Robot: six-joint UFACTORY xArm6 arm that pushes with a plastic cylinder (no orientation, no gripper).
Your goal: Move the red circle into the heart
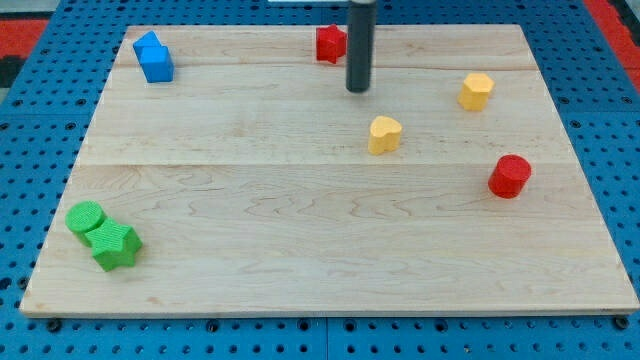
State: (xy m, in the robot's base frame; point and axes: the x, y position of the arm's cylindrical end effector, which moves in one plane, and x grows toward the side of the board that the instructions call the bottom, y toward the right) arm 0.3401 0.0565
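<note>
Currently your task stands unstarted, operator, as far as the wooden board (300, 220) shows. Take the yellow heart (384, 134) as your reference: the red circle (510, 176) lies well apart from it, toward the view's right and a little lower, with bare wood between them. You have no pincer on this arm, so there is nothing to open or hold; the rod ends in my tip (359, 89), which stands near the heart, above it and slightly to its left, touching no block. A second red block (331, 44) sits just beside the rod, farther up from the heart. In my judgement the tip must first pass round to the circle's far right side.
</note>
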